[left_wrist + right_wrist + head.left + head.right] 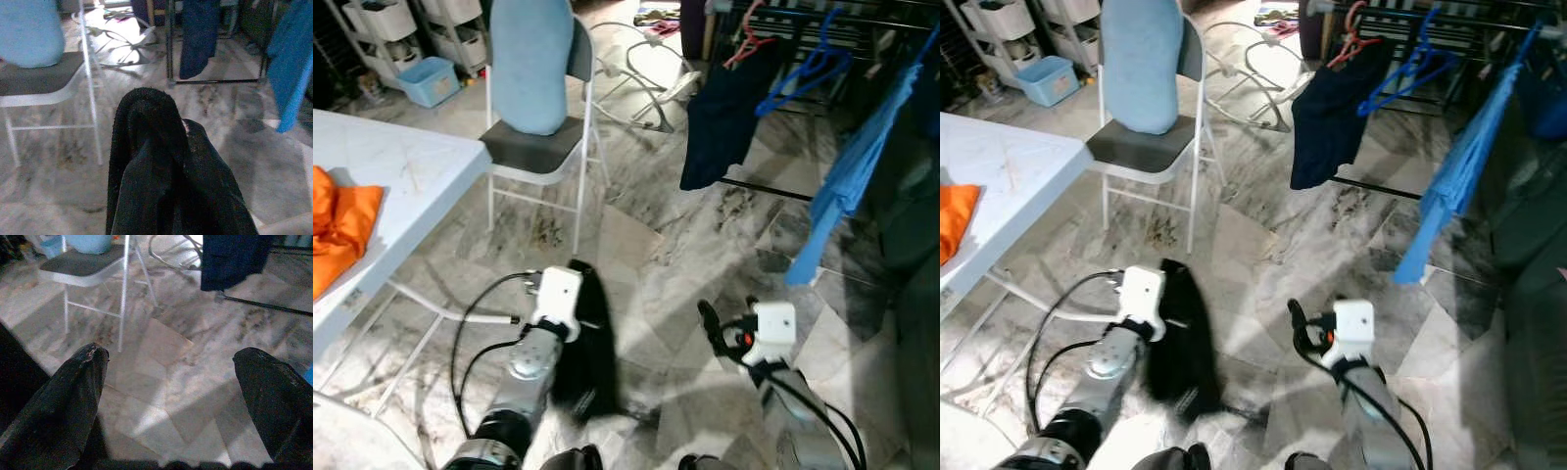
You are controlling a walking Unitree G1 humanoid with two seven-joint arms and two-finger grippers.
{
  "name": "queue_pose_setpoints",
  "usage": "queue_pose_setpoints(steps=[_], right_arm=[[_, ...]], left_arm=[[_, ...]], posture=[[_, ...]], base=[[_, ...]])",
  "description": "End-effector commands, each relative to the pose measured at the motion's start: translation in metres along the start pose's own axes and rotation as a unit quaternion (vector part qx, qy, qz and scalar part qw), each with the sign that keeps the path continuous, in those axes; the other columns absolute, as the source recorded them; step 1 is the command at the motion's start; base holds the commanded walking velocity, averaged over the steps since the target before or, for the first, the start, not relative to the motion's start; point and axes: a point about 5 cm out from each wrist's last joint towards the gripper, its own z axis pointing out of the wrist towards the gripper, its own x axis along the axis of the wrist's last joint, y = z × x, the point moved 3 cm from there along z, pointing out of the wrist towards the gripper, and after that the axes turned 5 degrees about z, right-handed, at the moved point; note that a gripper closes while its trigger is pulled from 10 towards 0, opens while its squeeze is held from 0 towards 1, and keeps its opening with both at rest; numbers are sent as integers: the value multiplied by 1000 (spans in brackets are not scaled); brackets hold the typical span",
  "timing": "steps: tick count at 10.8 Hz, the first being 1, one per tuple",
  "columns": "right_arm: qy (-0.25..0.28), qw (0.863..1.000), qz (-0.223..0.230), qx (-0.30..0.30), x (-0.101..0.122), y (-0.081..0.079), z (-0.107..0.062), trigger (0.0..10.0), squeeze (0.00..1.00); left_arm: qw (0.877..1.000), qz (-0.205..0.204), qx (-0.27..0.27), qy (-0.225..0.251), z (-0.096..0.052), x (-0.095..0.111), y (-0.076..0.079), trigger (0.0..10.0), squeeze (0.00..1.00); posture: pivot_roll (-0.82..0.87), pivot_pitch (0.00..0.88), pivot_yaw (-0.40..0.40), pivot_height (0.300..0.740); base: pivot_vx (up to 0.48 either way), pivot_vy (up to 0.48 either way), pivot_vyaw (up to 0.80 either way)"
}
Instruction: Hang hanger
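A black garment [588, 348] hangs from my left gripper [579, 294], low over the marble floor; in the left wrist view the black cloth [161, 166] drapes over the fingers and hides them. My right gripper [708, 323] is beside it to the right, open, with both fingers [73, 396] spread wide and nothing between them. Farther ahead at the upper right stands a dark clothes rack [822, 22]. It carries a red hanger [749, 44] with a navy garment [722, 113], a bare blue hanger [808, 69] and a long blue garment [862, 166].
A folding chair [536, 152] with a light blue cushion [530, 64] stands ahead on the left. A white table [391, 176] with an orange cloth [337, 230] is at my left. A blue bin [429, 80] sits far left, a dark sofa [915, 206] on the right.
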Motion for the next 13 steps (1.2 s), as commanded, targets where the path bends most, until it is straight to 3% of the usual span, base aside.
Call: queue_pose_setpoints(steps=[1,3,5,6,8,10,11,13], right_arm=[[4,1000,-7,-14,2,1,-2,10000,0],[13,997,-61,-40,7,4,-3,10000,0],[52,995,-63,-62,26,10,-2,10000,0],[64,994,-32,-78,34,18,-4,10000,0],[82,991,-19,-107,45,26,-6,10000,0],[79,992,-36,-90,47,13,3,10000,0],[85,994,-14,-70,48,1,7,10000,0],[68,995,-34,-69,45,-7,7,10000,0]], left_arm=[[1000,-2,1,16,2,7,-3,10000,0],[999,-11,-15,42,4,18,0,10000,0],[997,-12,-17,68,11,34,-1,10000,0],[997,-11,-18,73,12,38,-2,10000,0],[997,-16,-18,69,10,36,-5,10000,0],[996,-19,-17,82,12,44,-4,10000,0],[996,-23,-17,88,16,49,1,10000,0],[994,-28,-24,102,21,60,7,10000,0]], posture=[[-157,101,66,740],[-164,116,66,740],[-162,106,57,740],[-164,106,59,740],[-167,111,65,740],[-161,128,84,740],[-163,137,82,740],[-170,151,75,740]], base=[[0,0,0],[264,0,0],[281,0,0],[285,0,0],[281,0,0],[294,0,0],[307,0,0],[332,0,0]])
